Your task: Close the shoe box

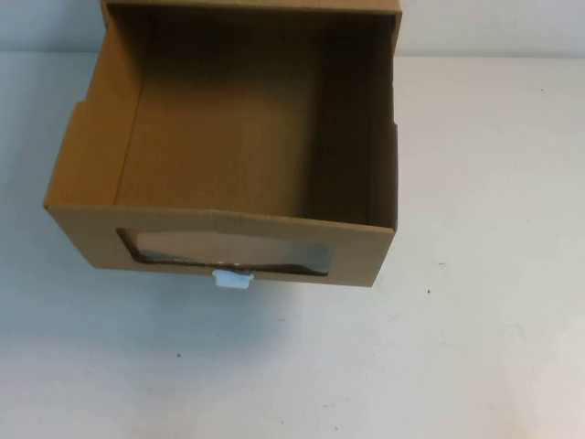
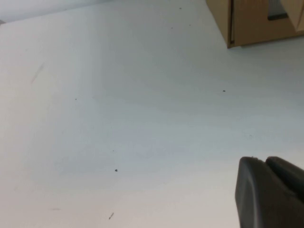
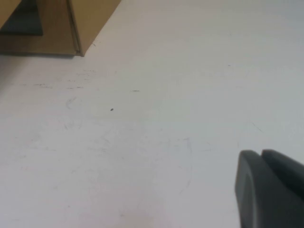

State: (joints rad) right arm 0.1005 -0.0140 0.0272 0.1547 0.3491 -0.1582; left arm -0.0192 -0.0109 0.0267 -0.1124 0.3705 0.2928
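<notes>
A: The brown cardboard drawer-style shoe box [image 1: 224,146] fills the frame's upper centre, drawer out — nothing started?

B: Yes. The left gripper [image 2: 270,192] and right gripper [image 3: 270,187] are away; both shut, holding nothing. Next, push its front.

Showing no readable text, label, brand, number or sign anywhere. Lying plain brown, with no printing, on the shoe box [image 1: 228,146] at upper centre of the high view. Sitting blank on the white pull tab [image 1: 231,278] under the window. Carrying only small dark specks on the white table [image 1: 475,347]. Bearing no marking on the left gripper [image 2: 270,194] or the right gripper [image 3: 270,190], at lower right of each wrist view.
</notes>
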